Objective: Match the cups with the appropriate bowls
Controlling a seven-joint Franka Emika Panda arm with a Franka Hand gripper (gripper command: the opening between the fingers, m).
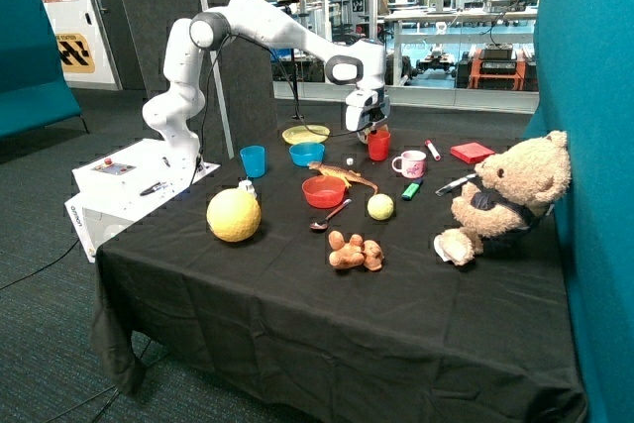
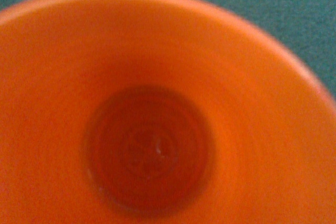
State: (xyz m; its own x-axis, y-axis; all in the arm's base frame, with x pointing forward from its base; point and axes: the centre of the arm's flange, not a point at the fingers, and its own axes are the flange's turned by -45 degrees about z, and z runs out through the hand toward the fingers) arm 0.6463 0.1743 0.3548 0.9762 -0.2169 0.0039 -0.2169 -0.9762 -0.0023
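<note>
The tool [image 1: 372,132] sits right at the rim of the red cup [image 1: 379,146], which stands upright on the tabletop [image 1: 297,284]. Whether its fingers are apart or clamped on the cup cannot be told. The wrist view looks straight down into the red cup [image 2: 152,129], whose inside fills nearly the whole picture, so the tool is directly above the cup's mouth.

Just beside the tool and cup stands a pink and white mug [image 1: 410,163]. On the tool's other side lies the blue bowl [image 1: 306,154], with a yellow bowl [image 1: 305,133] just behind it. The red bowl [image 1: 324,191] is nearer the front edge than the tool, with a toy lizard [image 1: 342,176] between it and the cup. The blue cup [image 1: 253,160] stands well apart from the tool, beyond the blue bowl. Neither cup is in a bowl.

A yellow ball [image 1: 234,215] and a teddy bear [image 1: 505,197] rest farther off.
</note>
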